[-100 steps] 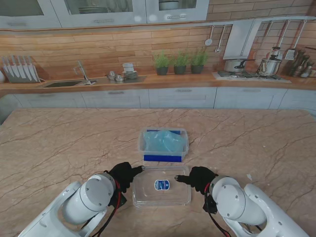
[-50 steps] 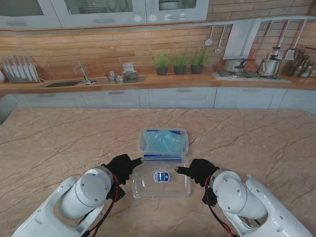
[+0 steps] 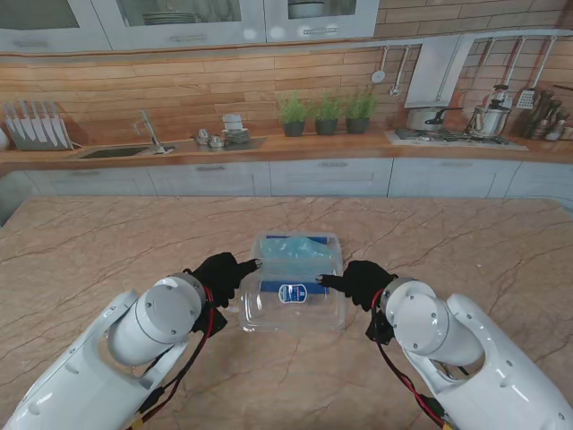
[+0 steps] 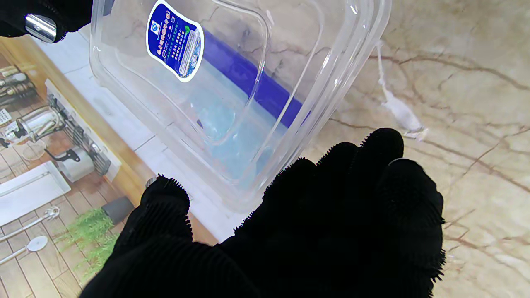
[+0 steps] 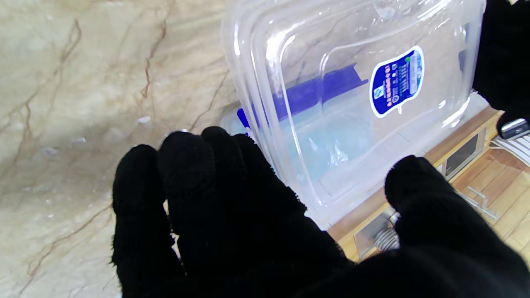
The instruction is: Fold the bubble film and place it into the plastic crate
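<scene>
A clear plastic lid [image 3: 294, 305] with a blue label [image 3: 288, 293] hangs tilted above the table, its far edge over the near side of the clear plastic crate [image 3: 266, 244]. Light blue bubble film [image 3: 295, 248] lies bunched inside the crate. My left hand [image 3: 224, 276] presses the lid's left edge and my right hand [image 3: 363, 282] its right edge, so both hold it between them. The left wrist view shows the lid [image 4: 232, 82] past my black-gloved left hand [image 4: 290, 231]. In the right wrist view the lid [image 5: 331, 82] sits against my right hand [image 5: 248, 219].
The marble table [image 3: 107, 260] stretches wide on both sides of the crate. A small white scrap [image 4: 399, 114] lies on the table close to the lid. Kitchen counters and cabinets stand beyond the table's far edge.
Both hands have lifted the lid off the table and carried it away from me, until its far edge overlaps the crate. The crate and film have stayed put.
</scene>
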### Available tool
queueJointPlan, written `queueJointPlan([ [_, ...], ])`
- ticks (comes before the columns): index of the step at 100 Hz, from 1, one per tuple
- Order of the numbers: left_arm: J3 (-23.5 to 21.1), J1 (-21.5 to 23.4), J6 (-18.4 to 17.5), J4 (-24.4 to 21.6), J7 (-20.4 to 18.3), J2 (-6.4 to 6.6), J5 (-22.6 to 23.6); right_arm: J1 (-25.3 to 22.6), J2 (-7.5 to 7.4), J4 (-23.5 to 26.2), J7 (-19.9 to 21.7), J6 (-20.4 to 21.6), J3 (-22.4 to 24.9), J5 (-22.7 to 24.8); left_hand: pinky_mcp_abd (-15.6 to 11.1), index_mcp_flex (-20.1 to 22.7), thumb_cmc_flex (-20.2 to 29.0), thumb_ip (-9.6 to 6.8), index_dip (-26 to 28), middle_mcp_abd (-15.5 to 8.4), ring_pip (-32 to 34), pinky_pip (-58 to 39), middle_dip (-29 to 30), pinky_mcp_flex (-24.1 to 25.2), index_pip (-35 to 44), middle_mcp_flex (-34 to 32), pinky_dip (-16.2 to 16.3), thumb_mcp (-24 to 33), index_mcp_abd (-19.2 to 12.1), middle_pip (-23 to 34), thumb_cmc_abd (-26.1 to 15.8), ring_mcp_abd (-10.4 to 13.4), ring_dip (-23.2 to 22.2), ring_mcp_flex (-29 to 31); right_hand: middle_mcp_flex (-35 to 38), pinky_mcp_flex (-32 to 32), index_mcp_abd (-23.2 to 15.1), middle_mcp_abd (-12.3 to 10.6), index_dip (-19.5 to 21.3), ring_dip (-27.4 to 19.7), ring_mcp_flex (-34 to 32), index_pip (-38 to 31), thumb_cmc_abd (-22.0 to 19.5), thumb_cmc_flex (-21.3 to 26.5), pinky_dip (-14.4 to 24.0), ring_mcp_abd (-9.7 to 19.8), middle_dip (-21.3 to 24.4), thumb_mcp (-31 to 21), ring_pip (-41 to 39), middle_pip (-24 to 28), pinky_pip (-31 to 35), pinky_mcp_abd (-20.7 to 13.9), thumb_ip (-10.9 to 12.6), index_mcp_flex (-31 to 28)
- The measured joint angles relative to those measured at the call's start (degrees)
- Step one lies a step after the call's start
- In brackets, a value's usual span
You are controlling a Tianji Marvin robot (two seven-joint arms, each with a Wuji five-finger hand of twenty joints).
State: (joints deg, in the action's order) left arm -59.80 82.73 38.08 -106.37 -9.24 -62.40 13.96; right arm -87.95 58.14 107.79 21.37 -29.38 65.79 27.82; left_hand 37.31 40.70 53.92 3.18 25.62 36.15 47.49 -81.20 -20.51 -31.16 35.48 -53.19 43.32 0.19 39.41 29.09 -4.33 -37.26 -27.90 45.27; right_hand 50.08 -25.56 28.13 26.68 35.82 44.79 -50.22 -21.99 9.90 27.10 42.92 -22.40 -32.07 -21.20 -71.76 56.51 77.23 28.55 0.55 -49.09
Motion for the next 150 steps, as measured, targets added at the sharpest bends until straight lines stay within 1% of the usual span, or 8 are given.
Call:
queueJointPlan([
  [16,0.9,-4.1,0.8,1.7,-1.5,0.18,-1.3,3.8,-0.24,-1.4,1.9,-0.2,-0.4,-0.6,0.1,0.0,0.0,0.00,0.0,0.1,0.0,0.0,0.0,0.0,0.0,0.0,0.0,0.0,0.1,0.0,0.0,-0.1,0.0,0.0,0.0,0.0,0.1,0.1,0.0,0.0,0.0,0.0,0.0,0.0,0.0,-0.1,0.0,0.0,0.0,0.0,0.0,0.1,0.0,0.0],
  [31,2.7,-9.8,1.5,5.8,-2.3,-0.08,-3.8,8.7,-0.30,-4.1,3.0,-0.6,-1.5,-2.2,0.1,0.0,0.0,0.00,0.0,0.1,-0.1,0.0,0.0,0.1,0.0,0.0,0.4,0.0,0.1,0.0,0.0,-0.1,0.0,0.0,0.0,0.0,0.1,0.1,0.0,0.0,0.0,0.0,0.0,0.0,0.0,-0.1,0.0,0.0,0.0,0.0,0.0,0.1,0.0,0.0],
  [41,4.0,-13.5,1.6,8.6,-3.5,-0.29,-4.3,12.0,-0.30,-6.2,3.9,-0.6,-2.6,-2.6,0.1,0.0,0.0,0.00,0.0,0.1,-0.1,0.0,0.0,0.2,0.0,0.0,0.5,0.0,0.1,0.0,0.0,-0.1,0.0,0.0,0.0,0.0,0.1,0.1,0.0,0.0,0.0,0.0,0.0,0.0,0.0,-0.1,0.0,0.0,0.0,0.0,0.0,0.1,0.0,0.0],
  [49,4.5,-15.9,1.6,10.6,-3.6,-0.73,-5.3,14.7,-0.30,-8.2,4.6,-0.7,-3.8,-3.6,0.1,0.0,0.0,0.00,0.0,0.1,-0.1,0.0,0.0,0.3,-0.1,0.0,0.6,0.0,0.1,-0.1,0.0,-0.1,0.0,0.0,0.0,0.0,0.1,0.1,0.0,0.0,0.0,0.0,0.0,0.0,0.0,-0.1,0.0,0.0,0.0,0.0,0.0,0.1,0.0,0.0],
  [62,4.8,-18.1,1.5,13.2,-2.7,-1.60,-6.8,18.8,-0.27,-11.6,5.0,-1.3,-5.9,-6.0,0.1,0.0,0.0,0.00,0.0,0.1,-0.1,0.0,0.0,0.3,-0.1,0.0,0.6,0.0,0.1,-0.1,0.0,-0.1,0.0,0.0,0.0,0.0,0.0,0.1,0.0,0.0,0.0,0.0,0.0,0.0,0.0,-0.1,0.0,0.0,0.0,0.0,0.0,0.1,0.0,0.0],
  [78,6.3,-21.2,1.8,16.1,-3.2,-2.13,-7.5,22.4,0.13,-15.0,5.3,-1.7,-7.8,-6.9,0.1,0.0,0.0,0.00,0.0,0.0,-0.1,0.0,0.0,0.3,-0.1,0.0,0.7,0.0,0.1,-0.1,0.0,-0.1,0.0,0.0,0.0,0.0,-0.1,0.0,0.0,0.0,0.0,0.0,0.0,0.0,0.0,0.0,0.0,0.0,0.0,0.0,0.0,0.1,0.0,0.0],
  [107,8.6,-25.5,1.8,21.1,-4.3,-2.87,-8.7,26.0,0.70,-19.3,5.2,-2.9,-11.0,-8.5,0.0,0.0,0.0,0.00,0.0,-0.3,-0.1,0.0,0.0,0.4,-0.1,0.0,0.7,0.0,-0.2,-0.1,0.0,0.0,0.0,-0.1,0.0,0.0,-0.3,-0.2,0.0,0.0,0.0,0.0,0.0,0.0,0.0,0.1,0.0,0.0,0.0,0.0,0.0,0.1,0.0,0.0],
  [150,11.9,-30.2,1.7,28.7,-4.4,-4.83,-11.2,28.8,2.00,-24.3,4.2,-4.4,-13.9,-8.9,-0.7,0.0,0.0,0.00,0.0,-1.6,-0.1,0.1,0.0,1.2,-0.1,0.1,0.9,0.0,-1.4,-0.1,0.0,1.0,0.0,-0.1,0.0,0.0,-1.6,-1.1,0.0,0.0,0.0,0.4,0.0,0.0,0.0,0.8,0.0,0.0,0.0,0.0,0.3,-0.2,0.0,0.7],
])
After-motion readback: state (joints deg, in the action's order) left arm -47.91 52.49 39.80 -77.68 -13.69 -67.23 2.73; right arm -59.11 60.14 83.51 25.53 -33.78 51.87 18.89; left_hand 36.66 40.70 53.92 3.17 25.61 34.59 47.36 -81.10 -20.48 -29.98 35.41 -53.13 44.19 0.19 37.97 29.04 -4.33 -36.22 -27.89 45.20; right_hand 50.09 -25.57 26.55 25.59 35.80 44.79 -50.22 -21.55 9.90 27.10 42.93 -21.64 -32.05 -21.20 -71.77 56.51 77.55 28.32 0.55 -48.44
